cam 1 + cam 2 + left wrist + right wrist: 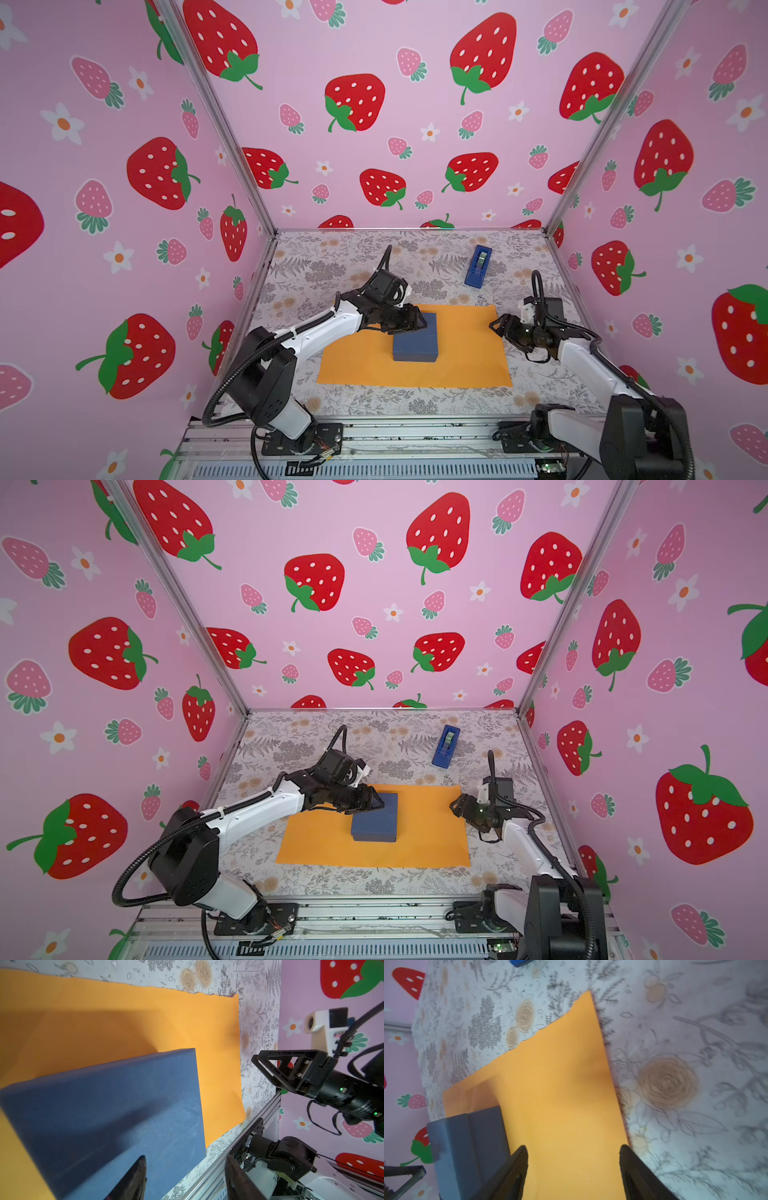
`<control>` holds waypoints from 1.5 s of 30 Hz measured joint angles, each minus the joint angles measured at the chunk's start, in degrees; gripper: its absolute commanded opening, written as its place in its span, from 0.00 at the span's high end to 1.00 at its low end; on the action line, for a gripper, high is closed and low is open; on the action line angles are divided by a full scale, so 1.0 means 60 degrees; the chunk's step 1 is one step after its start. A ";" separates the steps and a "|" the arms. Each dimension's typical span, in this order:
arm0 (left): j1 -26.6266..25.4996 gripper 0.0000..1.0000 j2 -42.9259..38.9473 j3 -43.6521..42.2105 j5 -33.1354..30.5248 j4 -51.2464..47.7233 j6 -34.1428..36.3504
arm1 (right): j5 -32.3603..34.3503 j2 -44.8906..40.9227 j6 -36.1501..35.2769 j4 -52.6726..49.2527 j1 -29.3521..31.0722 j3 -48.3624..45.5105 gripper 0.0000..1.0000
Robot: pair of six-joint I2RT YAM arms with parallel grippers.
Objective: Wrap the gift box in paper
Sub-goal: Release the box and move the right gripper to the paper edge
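Note:
The slate-blue gift box lies on the orange paper, at about the sheet's middle. My left gripper hovers over the box. In the left wrist view its jaws stand apart and hold nothing, with the box lid right under one finger. My right gripper is at the paper's right edge near the far corner. It is open above the paper and holds nothing. The box lies to one side of it.
A bright-blue tape dispenser stands at the back right on the floral table covering. Pink strawberry walls close in the left, back and right. A metal rail with both arm bases runs along the front edge.

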 measured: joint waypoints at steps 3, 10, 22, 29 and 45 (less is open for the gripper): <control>-0.0033 0.39 0.0175 0.0000 -0.0007 0.0095 -0.0171 | 0.0448 -0.0656 0.0270 -0.0364 -0.0007 -0.0521 0.27; -0.0022 0.39 0.0266 -0.0004 -0.0044 0.0160 -0.0324 | 0.0656 -0.1384 0.0463 -0.0612 -0.0011 -0.1348 0.27; -0.0022 0.39 0.0342 -0.0087 -0.0117 0.0251 -0.0361 | -0.0761 -0.1071 0.0346 0.0135 -0.0011 -0.1559 0.30; -0.0022 0.39 0.0342 -0.0087 -0.0120 0.0251 -0.0361 | -0.1209 -0.1319 0.0339 0.0226 -0.0011 -0.1563 0.34; -0.0022 0.39 0.0342 -0.0087 -0.0117 0.0251 -0.0361 | -0.1209 -0.1734 0.0295 0.0157 -0.0011 -0.1614 0.92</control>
